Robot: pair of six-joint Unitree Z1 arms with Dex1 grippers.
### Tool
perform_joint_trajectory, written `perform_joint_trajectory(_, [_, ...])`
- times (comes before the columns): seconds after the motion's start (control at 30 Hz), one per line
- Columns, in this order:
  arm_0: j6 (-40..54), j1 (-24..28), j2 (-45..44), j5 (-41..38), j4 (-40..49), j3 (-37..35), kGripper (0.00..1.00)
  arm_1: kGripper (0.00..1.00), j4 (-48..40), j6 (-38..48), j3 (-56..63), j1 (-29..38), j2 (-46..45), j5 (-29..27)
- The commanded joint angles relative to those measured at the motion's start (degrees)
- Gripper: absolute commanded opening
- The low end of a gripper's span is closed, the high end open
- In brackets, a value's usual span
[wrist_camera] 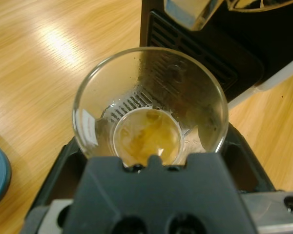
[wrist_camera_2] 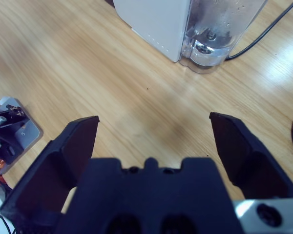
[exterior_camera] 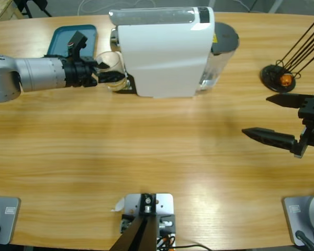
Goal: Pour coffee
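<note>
- The left gripper point(exterior_camera: 107, 72) comes in from the table's left edge and reaches to the front of the white coffee machine point(exterior_camera: 165, 52); its jaws are closed on a clear glass cup point(exterior_camera: 112, 70), one on either side of the cup's wall.
- In the left wrist view the glass cup point(wrist_camera: 150, 105) sits just ahead of the gripper body, over the machine's black drip grille point(wrist_camera: 132, 102); the machine's spout point(wrist_camera: 188, 12) hangs above and beyond the cup's rim.
- The coffee point(wrist_camera: 146, 136) is a thin amber-brown layer at the bottom of the cup, narrower than the cup's mouth.
- A teal tray point(exterior_camera: 68, 37) lies near the table's far left corner, just behind the left arm.
- The right gripper point(exterior_camera: 277, 117) is at the table's right edge, jaws spread wide with nothing between them; the right wrist view shows only bare wooden table point(wrist_camera_2: 112, 83) between the two jaws.
- The machine's clear water tank point(wrist_camera_2: 217, 34) stands on its right side, toward the far edge.
- A black wire stand point(exterior_camera: 280, 76) holding a small orange capsule point(exterior_camera: 286, 79) sits near the table's far right, just behind the right gripper.
</note>
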Motion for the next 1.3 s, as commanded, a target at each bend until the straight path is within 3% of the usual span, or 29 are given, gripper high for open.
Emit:
perform_joint_trajectory(0.03, [-0.2,0.8,-3.1,0.2,1.2,2.6,0.595,1.000,-0.7,0.7,1.4,0.7,1.5,-0.2])
perform_joint_trajectory(0.6, [0.3,6.5,-13.5,4.4,12.1,3.3,0.595,1.000,-0.7,0.7,1.5,0.7,1.2,-0.1])
perform_joint_trajectory(0.8, [0.2,12.2,-13.5,4.9,12.1,3.4,0.595,1.000,-0.7,0.8,1.5,0.7,1.2,-0.1])
perform_joint_trajectory(1.07, [0.0,19.3,-8.7,5.8,8.2,1.7,0.595,1.000,-0.7,0.8,1.4,0.7,1.1,-0.2])
perform_joint_trajectory(1.3, [0.0,20.7,-1.6,7.0,8.6,-5.6,0.595,1.000,-0.8,0.8,1.5,0.7,0.6,-0.5])
